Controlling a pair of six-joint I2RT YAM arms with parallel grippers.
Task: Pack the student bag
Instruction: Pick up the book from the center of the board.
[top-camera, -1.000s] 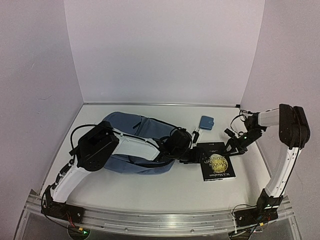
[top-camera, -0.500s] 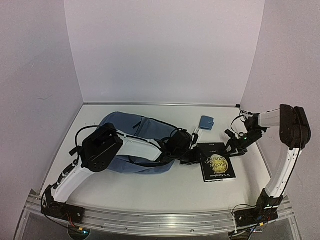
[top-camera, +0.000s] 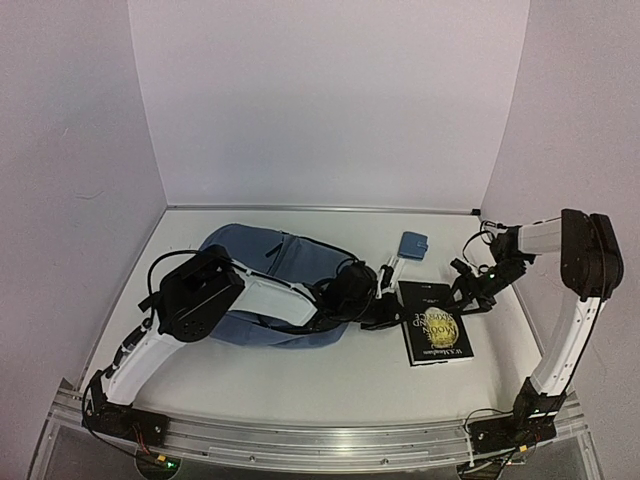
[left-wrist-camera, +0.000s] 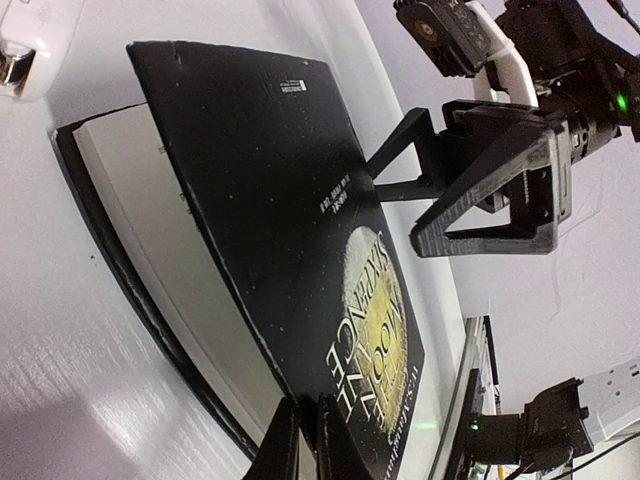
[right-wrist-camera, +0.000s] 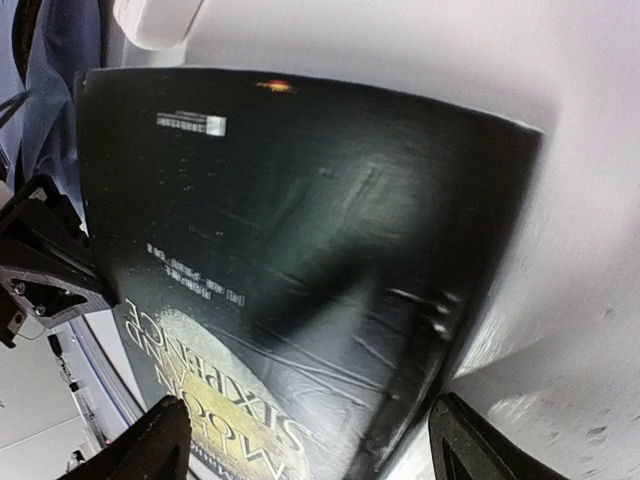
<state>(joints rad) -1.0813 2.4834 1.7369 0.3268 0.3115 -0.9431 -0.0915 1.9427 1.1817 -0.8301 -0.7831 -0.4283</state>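
The student bag (top-camera: 245, 250) lies flat on the surface (top-camera: 330, 375), left of centre, with the left arm reaching across it toward the right. It looks soft and limp. I'd expect the fabric to sag and the mouth to fall shut unless something props it open. The firmer places to take hold are probably the zip edge or the rounded top, not the loose middle panel. From here I cannot tell whether its zip is open.

Just right of the bag lies a black book (top-camera: 435, 325). The left gripper (left-wrist-camera: 308, 432) has its fingers pinched nearly together on the left edge of the front cover, which is tilted up off the white pages. That thin, glossy cover will likely bend and may slip, so the whole block seems the safer hold. The right gripper (top-camera: 468, 290) is spread wide at the book's far right edge and holds nothing.
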